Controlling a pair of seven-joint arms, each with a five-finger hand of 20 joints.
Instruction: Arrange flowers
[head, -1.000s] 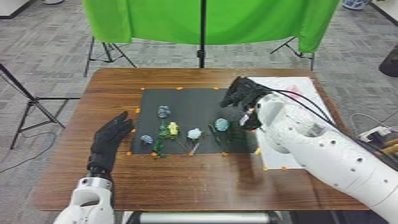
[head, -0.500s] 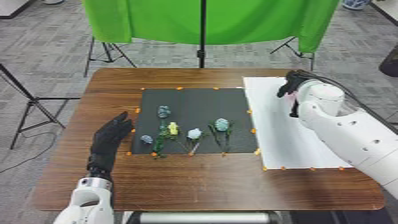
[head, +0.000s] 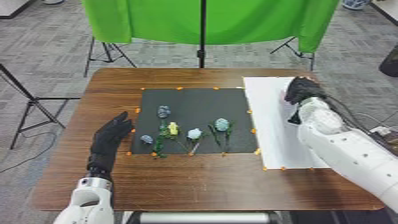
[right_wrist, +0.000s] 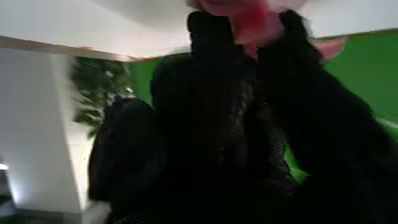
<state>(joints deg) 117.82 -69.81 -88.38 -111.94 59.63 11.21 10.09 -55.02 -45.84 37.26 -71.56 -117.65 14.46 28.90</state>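
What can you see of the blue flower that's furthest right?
The blue flower has a round, bumpy-looking, pale bloom, with green leaves and thin stems. It lies flat on the dark mat, right of the white flower, its bloom pointing away from the robot and its stem toward the mat's near edge. Nothing grips it. I can't tell its material.

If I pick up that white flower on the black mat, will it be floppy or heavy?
The white flower is probably light, since it looks small with a thin stem. It might dip at the bloom if held by the stem's end, because the bloom is much wider. Pushing it sideways could nudge the yellow flower lying close beside it.
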